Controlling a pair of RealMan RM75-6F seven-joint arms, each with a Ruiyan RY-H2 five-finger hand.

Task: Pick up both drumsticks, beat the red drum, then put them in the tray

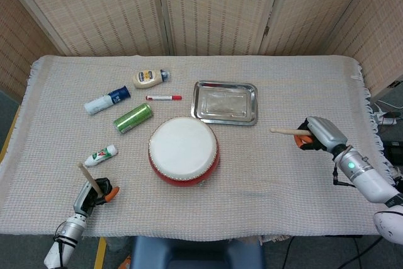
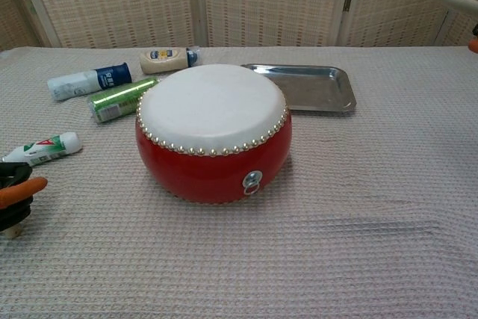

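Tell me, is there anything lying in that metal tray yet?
No, the tray lies bare behind the red drum in the head view.

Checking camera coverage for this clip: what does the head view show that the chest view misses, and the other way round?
Only the head view shows the red marker, the whole right hand holding its drumstick, and the left hand gripping the other drumstick.

Only the chest view shows the metal ring on the drum's red side.

Both show the drum, tray, green can, blue-capped tube, mayonnaise bottle and small white tube.
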